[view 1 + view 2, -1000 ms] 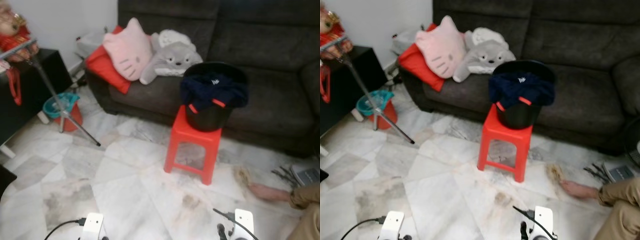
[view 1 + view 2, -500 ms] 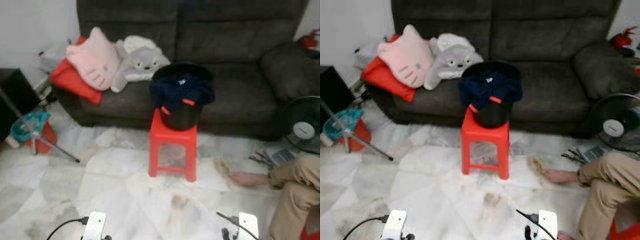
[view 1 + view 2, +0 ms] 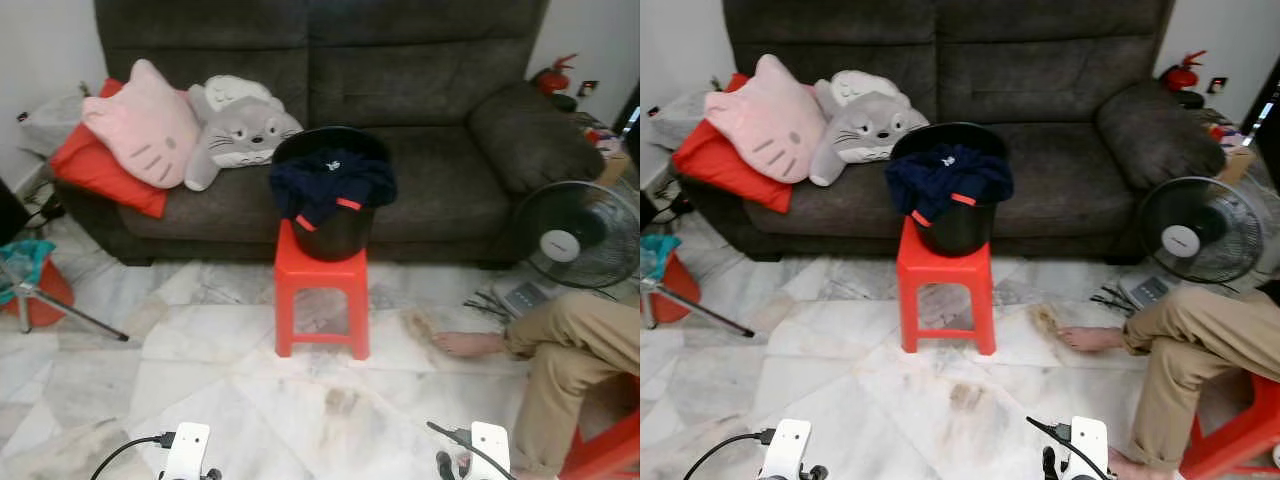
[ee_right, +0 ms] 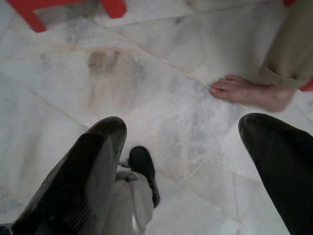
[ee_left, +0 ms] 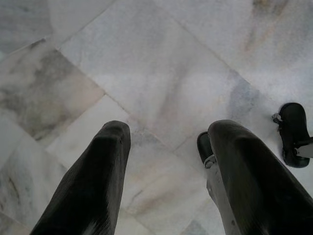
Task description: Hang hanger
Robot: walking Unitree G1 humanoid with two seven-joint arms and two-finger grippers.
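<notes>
- Hanger: its place cannot be told with certainty; two short red-orange strips lie among the navy garment (image 3: 330, 180), and whether they belong to a hanger or to the cloth is unclear.
- The garment is draped over the rim of a black bucket (image 3: 330, 238), which stands on a red stool (image 3: 322, 275) just before the dark grey sofa (image 3: 430, 190).
- On the sofa's left end lie a pink cat cushion (image 3: 145, 125), a grey plush (image 3: 240, 125) and a red cushion (image 3: 95, 170).
- The left gripper (image 5: 164, 132) hangs low over the marble floor (image 5: 161, 73), its fingers apart and holding nothing.
- The right gripper (image 4: 181, 127) hangs likewise, fingers spread wide and empty, with a person's bare foot (image 4: 249, 93) on the floor beyond them.
- The person sits at the right in tan trousers (image 3: 570, 340), near a standing fan (image 3: 575, 235).
</notes>
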